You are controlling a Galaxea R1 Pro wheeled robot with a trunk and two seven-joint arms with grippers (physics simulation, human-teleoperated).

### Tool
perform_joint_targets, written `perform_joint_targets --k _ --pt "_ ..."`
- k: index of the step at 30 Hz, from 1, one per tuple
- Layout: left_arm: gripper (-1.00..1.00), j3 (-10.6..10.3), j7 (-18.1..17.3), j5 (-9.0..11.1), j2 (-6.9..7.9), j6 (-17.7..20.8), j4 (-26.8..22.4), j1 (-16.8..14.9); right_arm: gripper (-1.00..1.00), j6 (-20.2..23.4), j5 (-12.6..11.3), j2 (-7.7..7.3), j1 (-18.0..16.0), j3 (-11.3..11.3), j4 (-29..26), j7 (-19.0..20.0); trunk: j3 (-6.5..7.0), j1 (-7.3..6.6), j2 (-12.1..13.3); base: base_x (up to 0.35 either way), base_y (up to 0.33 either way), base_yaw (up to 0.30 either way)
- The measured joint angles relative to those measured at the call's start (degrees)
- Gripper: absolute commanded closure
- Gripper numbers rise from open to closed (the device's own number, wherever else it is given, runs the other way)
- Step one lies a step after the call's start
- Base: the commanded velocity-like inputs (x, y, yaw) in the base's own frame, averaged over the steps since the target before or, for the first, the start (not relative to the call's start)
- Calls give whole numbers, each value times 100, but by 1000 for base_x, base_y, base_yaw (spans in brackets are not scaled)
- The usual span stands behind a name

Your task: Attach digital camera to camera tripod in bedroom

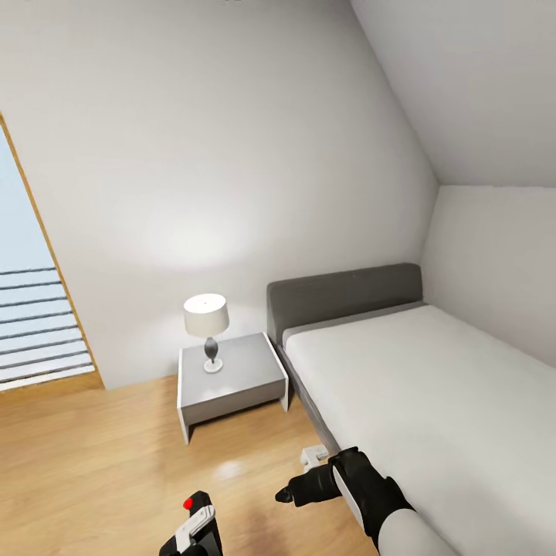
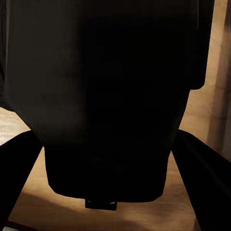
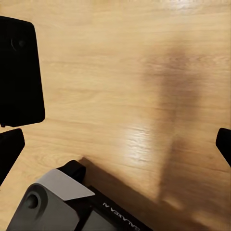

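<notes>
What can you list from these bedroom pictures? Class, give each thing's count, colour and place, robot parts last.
bed: one, white mattress, grey headboard, along the right wall.
nightstand: one, white and grey, beside the headboard.
table lamp: one, white shade, lit, on the nightstand.
floor: light wood planks.
doorway: one, wood-framed, far left.
digital camera: one, black, held between the left claw's fingers.
left claw: black, bottom edge.
right claw: black, above the floor, open.

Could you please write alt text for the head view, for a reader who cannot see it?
A grey upholstered bed with a white mattress stands against a white wall beside a grey nightstand holding a lit table lamp, on a light wood floor. At the bottom edge, the left claw carries the black digital camera with its red spot, and the black right claw hangs beside the bed.
</notes>
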Motion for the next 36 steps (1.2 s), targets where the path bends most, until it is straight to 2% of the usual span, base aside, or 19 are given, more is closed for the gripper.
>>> perform_joint_targets --k 36 --pt "100 25 -1 9 8 0 11 0 -100 4 -4 0 0 0 9 1 647 -791 1445 0 0 0"
